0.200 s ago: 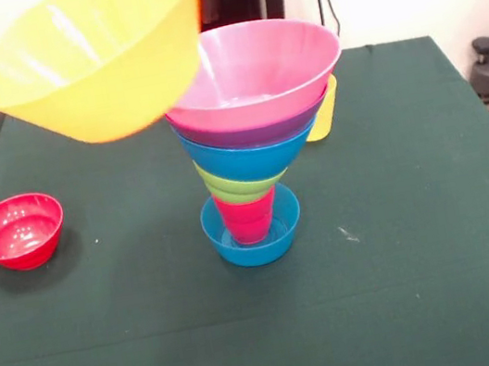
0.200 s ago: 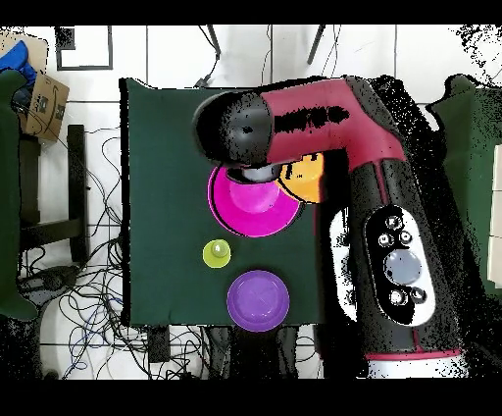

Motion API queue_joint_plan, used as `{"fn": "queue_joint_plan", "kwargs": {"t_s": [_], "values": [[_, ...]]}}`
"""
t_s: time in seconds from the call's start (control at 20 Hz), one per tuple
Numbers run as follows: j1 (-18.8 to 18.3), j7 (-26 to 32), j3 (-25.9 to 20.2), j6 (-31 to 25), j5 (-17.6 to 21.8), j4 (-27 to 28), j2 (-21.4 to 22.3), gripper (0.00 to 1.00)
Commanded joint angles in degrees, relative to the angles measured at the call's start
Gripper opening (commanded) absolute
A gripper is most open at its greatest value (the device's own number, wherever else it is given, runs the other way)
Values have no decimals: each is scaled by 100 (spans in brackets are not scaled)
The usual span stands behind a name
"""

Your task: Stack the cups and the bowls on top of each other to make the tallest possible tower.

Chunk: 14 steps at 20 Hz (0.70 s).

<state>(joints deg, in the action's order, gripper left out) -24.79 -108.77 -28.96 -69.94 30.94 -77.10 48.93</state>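
Above the tower [image 1: 250, 159] a big yellow bowl [image 1: 88, 63] hangs tilted; gripper hidden, its state cannot be told; red bowl [image 1: 18, 231] sits apart on the desk [image 1: 426, 256].

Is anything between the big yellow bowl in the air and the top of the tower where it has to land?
Nothing visible. In the front view the yellow bowl hangs tilted, up and to the picture's left of the pink bowl that tops the tower. The pink bowl's mouth is open, and nothing lies across the short way between them.
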Motion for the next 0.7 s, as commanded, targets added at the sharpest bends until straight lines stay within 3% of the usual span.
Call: {"fn": "queue_joint_plan", "kwargs": {"t_s": [0.05, 0.4, 0.7], "values": [[318, -12, 139, -557, 20, 269, -352, 0], [614, -160, 299, -936, 88, 369, -239, 0], [694, -43, 422, -1252, 94, 255, 191, 0]]}}
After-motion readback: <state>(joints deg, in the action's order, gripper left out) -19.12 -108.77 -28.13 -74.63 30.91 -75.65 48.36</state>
